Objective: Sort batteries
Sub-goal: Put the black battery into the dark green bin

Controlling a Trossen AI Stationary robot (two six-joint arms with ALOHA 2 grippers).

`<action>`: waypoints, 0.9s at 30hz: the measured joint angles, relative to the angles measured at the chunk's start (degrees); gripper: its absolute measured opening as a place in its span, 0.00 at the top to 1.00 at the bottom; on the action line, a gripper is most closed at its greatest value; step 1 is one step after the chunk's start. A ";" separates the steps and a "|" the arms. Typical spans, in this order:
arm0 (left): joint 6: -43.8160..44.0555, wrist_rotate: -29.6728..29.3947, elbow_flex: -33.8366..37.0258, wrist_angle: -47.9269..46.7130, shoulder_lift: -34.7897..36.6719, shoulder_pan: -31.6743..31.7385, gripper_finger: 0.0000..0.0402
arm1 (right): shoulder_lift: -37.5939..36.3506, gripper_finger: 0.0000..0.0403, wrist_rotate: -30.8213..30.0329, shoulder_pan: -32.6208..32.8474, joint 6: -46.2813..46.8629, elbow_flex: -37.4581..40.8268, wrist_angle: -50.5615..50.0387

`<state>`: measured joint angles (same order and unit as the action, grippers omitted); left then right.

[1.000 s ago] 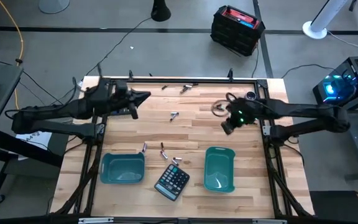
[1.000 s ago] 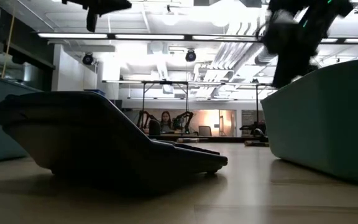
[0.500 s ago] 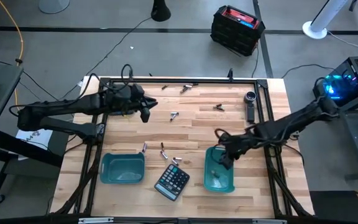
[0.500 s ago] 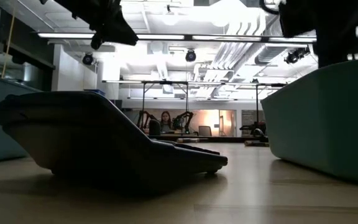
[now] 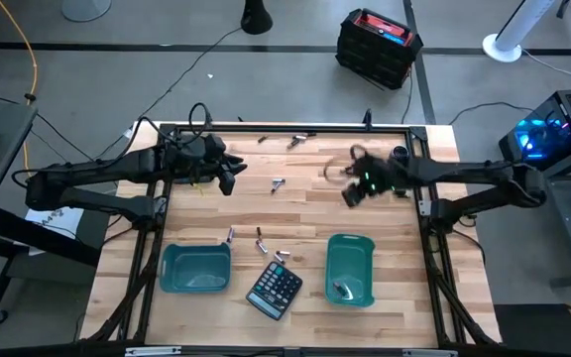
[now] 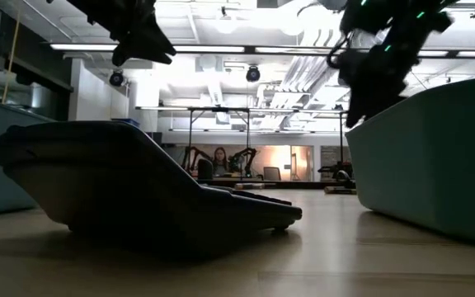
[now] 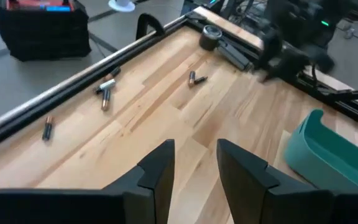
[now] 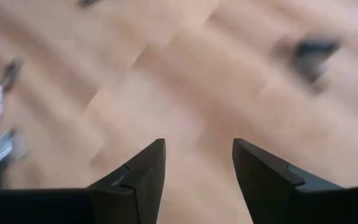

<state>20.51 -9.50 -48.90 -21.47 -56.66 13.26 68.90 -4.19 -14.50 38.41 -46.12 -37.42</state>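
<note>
- Batteries (image 5: pixel 264 242) nearest the front edge lie in a small cluster on the bare wood between the left teal bin (image 5: pixel 195 269) and the calculator (image 5: pixel 275 289); these look like thin, rigid metal cylinders, light enough that weight is no concern.
- Their smooth round sides probably make them slippery and quick to roll, so the safest hold is across the middle of the barrel, jaws square to its length.
- One small dark item lies in the right teal bin (image 5: pixel 350 270); it may be a battery, but I cannot tell.
- Mid-tabletop, two batteries lie touching, just ahead of the left gripper (image 5: pixel 231 179), whose jaws stand slightly apart and empty in the left wrist view.
- The right gripper (image 5: pixel 350 194) hangs above the wood on the right half, well clear of the bins; its jaws are spread and hold nothing in its wrist view, which is too smeared to show what lies below.
- Farther back, a pair of batteries (image 7: pixel 196 78) touch or nearly touch; close neighbours like these are likely to get nudged away, so a pick from above with narrow jaws suits them.
- Farthest, along the rear rail, more batteries (image 7: pixel 106 92) lie scattered, one (image 7: pixel 47 127) close to the frame, where there is little room for jaws on the rail side.
- A black remote-like stick (image 5: pixel 399 176) lies near the right rear corner.
</note>
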 joint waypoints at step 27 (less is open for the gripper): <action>1.86 -3.07 0.00 -1.23 -0.17 -0.63 0.71 | 27.89 0.82 1.91 -18.64 -36.71 -0.58 8.58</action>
<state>22.37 -12.56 -48.90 -22.70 -56.84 12.62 96.79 -2.27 -33.14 1.69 -46.70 -28.84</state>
